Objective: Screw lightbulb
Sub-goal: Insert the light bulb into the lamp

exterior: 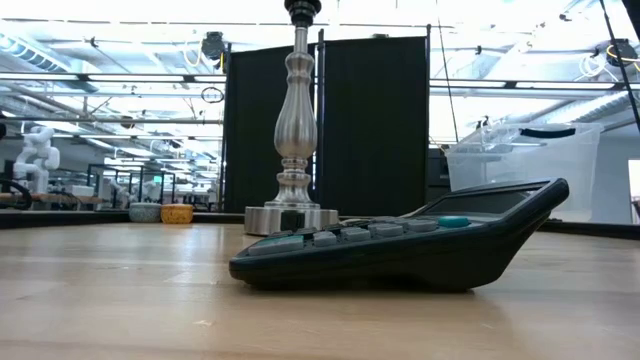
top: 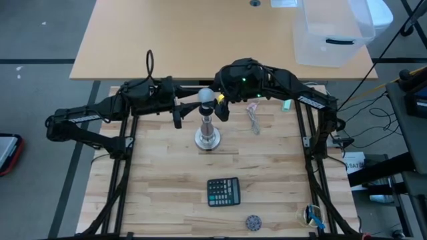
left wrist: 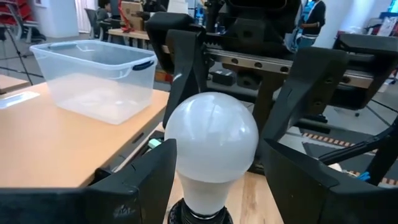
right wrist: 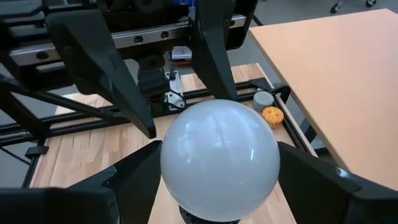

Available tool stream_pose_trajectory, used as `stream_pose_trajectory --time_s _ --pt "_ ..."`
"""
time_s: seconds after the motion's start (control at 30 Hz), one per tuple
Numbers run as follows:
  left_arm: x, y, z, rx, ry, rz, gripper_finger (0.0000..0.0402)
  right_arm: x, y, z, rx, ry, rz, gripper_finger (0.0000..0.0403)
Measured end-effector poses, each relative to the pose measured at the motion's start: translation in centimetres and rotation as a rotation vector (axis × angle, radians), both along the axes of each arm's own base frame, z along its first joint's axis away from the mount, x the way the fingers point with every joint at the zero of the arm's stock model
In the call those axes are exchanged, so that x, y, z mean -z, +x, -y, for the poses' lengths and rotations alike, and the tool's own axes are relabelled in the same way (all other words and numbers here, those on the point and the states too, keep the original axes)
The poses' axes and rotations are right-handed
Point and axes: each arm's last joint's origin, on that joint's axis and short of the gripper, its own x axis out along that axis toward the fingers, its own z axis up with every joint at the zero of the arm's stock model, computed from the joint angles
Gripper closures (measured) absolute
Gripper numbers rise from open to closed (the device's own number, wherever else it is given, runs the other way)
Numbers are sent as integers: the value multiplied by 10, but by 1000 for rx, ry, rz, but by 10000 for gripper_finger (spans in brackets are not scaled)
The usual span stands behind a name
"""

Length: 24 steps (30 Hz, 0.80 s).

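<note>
High view: lightbulb (top: 206,97) sits on top of the silver stand (top: 208,137), mid-table toward the far edge, its base already down in the dark socket. Stand upright, so the bulb's long axis runs vertical, screw base down. Left gripper (top: 180,109) comes in from the bulb's left, right gripper (top: 223,107) from its right; both close in, bulb between them. Left wrist view shows the globe (left wrist: 211,140) bracketed by that arm's fingers (left wrist: 134,183), jaws spread, no visible gap on either side. Right wrist view the same: globe (right wrist: 219,160) centred between spread fingers (right wrist: 134,177), which meet it on both sides. Neither arm clearly nearer; both sit at globe height, each opposing the other across the bulb. Judgement: seating is begun but how far the thread is turned in cannot be read; the coming move likely needs one gripper to close on the globe and rotate about the vertical axis while the stand holds steady. Room: four fingers crowd the globe, so little clearance for wrist rotation without the arms fouling each other. Table around the stand base is open; calculator (top: 223,192) lies well apart toward the near edge, clear bin (top: 330,33) off on the far table.
</note>
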Motion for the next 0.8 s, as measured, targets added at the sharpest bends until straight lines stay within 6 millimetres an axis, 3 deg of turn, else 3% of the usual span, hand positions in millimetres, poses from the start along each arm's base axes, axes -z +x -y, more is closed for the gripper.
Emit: stream_pose_trajectory --time_s 0.33,0.8 --pt "2 -1 -2 -56 89 -45 163 0 0 1 58 48 8 122" --pt "-4 -18 -1 -103 131 -59 163 0 1 -9 222 56 29 123"
